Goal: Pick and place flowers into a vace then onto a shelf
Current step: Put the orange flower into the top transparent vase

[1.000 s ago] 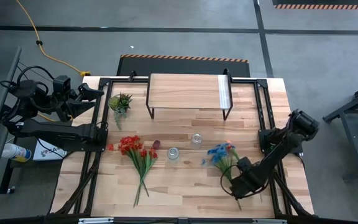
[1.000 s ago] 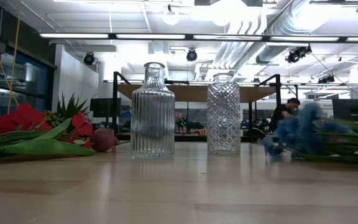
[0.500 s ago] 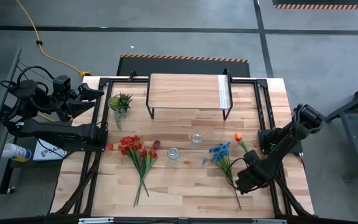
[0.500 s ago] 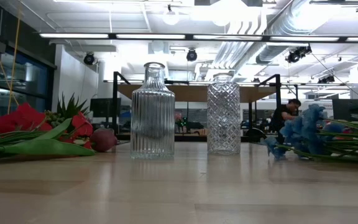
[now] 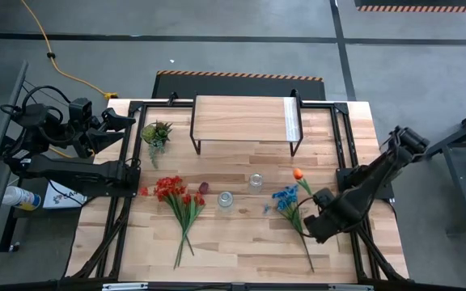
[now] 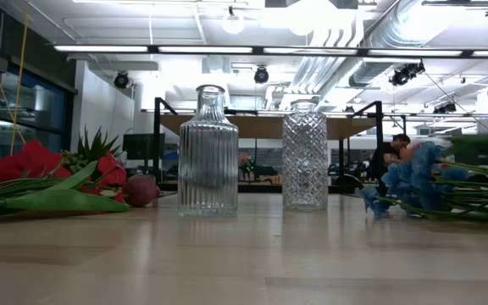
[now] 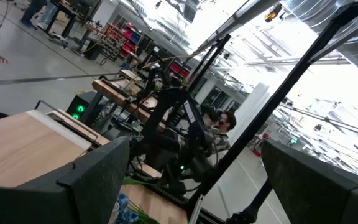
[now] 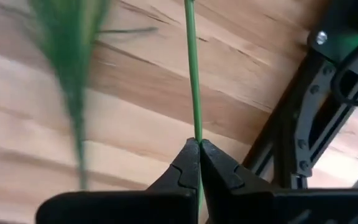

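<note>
Right tool (image 8: 199,146) is pinched shut on the thin green stem of the single orange tulip (image 5: 298,174), lower right of the wooden tabletop (image 5: 241,242). That skinny stem could easily slip or swing into the blue-bloomed bunch (image 5: 285,198) beside it. Left tool's parked wide open at far left.

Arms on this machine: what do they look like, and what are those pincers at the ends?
Both arms are dark, jointed metal, with black cables looped beside the left one. Each ends in a two-fingered gripper: the right gripper has black fingers with notched inner edges; the left gripper has broad, flat dark fingers.

The wooden table (image 5: 241,242) carries the shelf (image 5: 241,118) at its back edge. Directly on it lie red flowers (image 5: 176,196), blue flowers (image 5: 286,199), two glass vases (image 5: 226,199) and a leafy tuft (image 5: 156,132).
</note>
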Robot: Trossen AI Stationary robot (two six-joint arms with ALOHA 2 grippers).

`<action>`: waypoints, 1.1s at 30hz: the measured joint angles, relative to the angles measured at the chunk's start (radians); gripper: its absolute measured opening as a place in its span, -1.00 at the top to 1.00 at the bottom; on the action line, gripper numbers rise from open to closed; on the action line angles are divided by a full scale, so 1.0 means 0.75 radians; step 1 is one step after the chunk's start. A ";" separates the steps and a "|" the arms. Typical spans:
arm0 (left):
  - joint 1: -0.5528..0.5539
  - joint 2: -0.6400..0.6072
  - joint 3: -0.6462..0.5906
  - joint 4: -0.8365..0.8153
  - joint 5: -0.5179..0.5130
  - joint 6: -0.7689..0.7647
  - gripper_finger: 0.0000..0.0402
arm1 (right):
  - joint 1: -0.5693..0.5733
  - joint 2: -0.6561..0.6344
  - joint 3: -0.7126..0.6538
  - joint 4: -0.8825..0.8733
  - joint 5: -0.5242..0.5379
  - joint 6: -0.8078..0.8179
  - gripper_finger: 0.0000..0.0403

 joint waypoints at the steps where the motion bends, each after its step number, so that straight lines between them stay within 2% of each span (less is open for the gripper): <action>1: 0.000 0.000 0.000 0.000 0.000 0.000 -0.99 | -0.007 -0.006 0.027 -0.033 0.018 -0.010 1.00; 7: 0.000 0.000 0.001 -0.043 0.000 0.000 -0.99 | -0.014 -0.008 0.230 -0.225 0.129 -0.075 1.00; 15: 0.000 0.000 0.001 -0.075 -0.001 -0.001 -0.99 | -0.014 -0.005 0.458 -0.166 0.444 -0.259 1.00; 18: 0.000 0.000 0.001 -0.075 -0.001 -0.001 -0.99 | -0.014 -0.005 0.508 -0.033 0.654 -0.414 1.00; 24: 0.000 0.000 0.001 -0.075 -0.001 -0.001 -0.99 | -0.014 -0.004 0.513 0.315 1.169 -0.823 1.00; 29: 0.000 0.000 0.001 -0.075 -0.001 -0.001 -0.99 | -0.016 -0.004 0.449 0.564 1.597 -1.154 1.00; 33: 0.000 0.000 0.001 -0.075 -0.001 -0.001 -0.99 | -0.044 -0.004 0.362 0.806 1.844 -1.345 1.00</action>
